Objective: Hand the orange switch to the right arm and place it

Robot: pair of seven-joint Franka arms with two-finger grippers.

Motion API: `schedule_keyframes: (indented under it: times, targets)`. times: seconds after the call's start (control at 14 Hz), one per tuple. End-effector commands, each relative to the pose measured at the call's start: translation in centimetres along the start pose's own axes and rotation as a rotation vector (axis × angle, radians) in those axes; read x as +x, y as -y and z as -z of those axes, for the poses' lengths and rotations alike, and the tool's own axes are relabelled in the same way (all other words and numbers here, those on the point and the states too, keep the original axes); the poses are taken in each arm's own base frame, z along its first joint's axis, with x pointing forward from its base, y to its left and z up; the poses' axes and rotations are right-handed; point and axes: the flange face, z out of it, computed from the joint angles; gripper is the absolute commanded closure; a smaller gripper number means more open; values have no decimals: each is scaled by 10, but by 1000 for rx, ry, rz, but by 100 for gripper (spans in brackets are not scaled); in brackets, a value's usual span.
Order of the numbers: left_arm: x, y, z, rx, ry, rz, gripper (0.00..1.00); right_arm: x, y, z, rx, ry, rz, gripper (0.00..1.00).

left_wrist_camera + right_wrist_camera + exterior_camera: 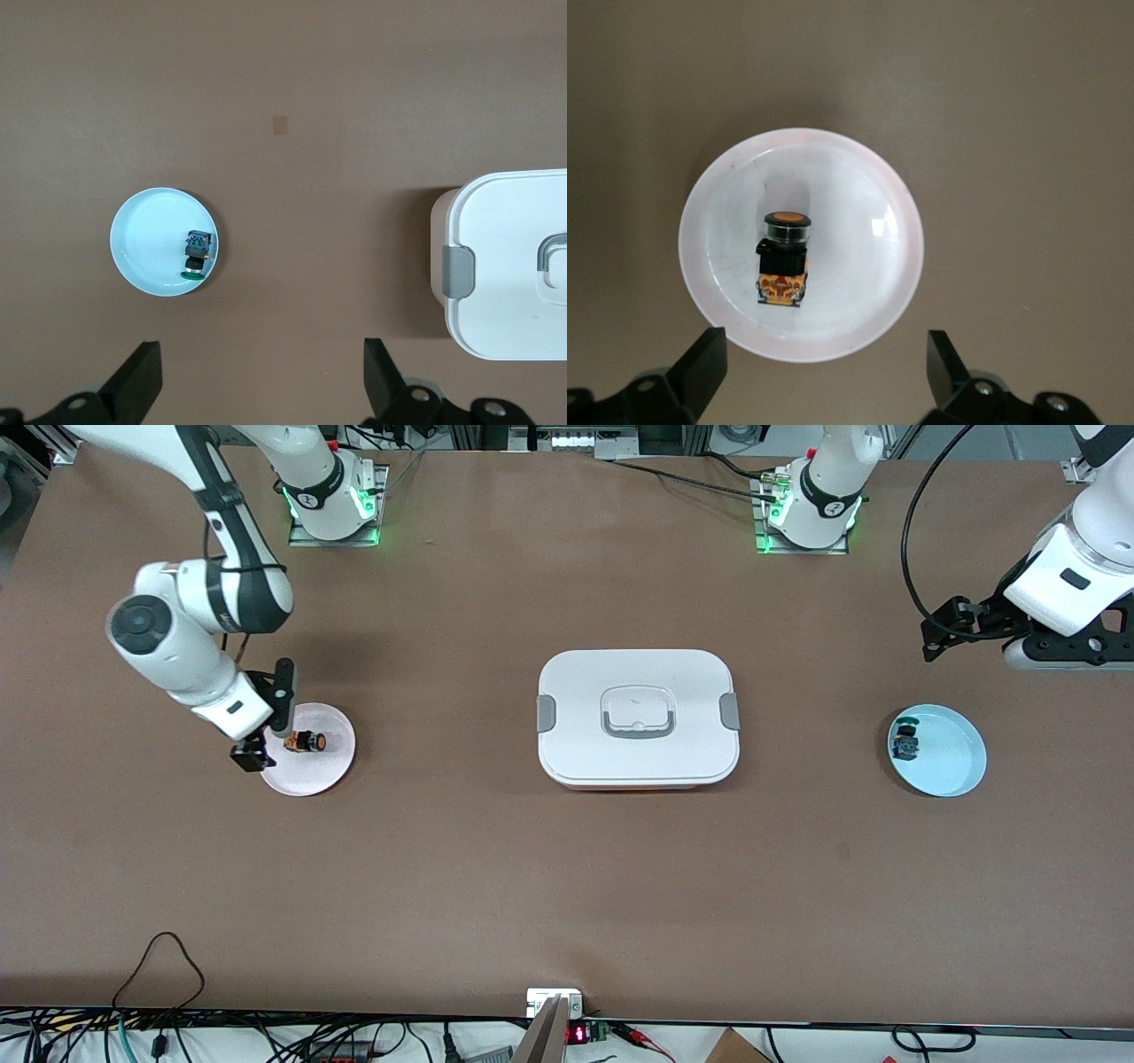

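Front view: orange switch [306, 740] lies on pink plate [332, 766]; right gripper [270, 717] released above it; left gripper [961, 631] waits open.

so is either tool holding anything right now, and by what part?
Nothing held. Right tool is open over the pink plate, orange switch lying loose on it. Left tool open, waiting.

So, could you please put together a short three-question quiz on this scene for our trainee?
1. True or false: the orange switch lies on the pink plate.
2. Which part sits in the blue plate? A) green-capped switch B) a screw
3. Fill in: the right pincer stands ___ above the pink plate, as does the left pincer high above the table.

Key: 1 true; 2 A; 3 open
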Motion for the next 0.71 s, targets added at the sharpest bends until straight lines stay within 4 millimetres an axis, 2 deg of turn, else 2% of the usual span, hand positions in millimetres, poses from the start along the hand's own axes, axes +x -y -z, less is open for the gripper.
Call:
schedule_keyframes:
  times: [0.0, 0.07, 0.29, 0.64]
  targets:
    - [4, 0, 5, 7, 3, -14, 0, 2, -38, 73, 27, -47, -87, 0]
    - [4, 0, 5, 7, 3, -14, 0, 1, -47, 98, 23, -55, -141, 0]
    - [4, -2, 5, 7, 3, -17, 0, -2, -58, 145, 31, -79, -331, 0]
    - [4, -2, 9, 6, -6, -18, 0, 0, -46, 164, 162, -86, -1025, 0]
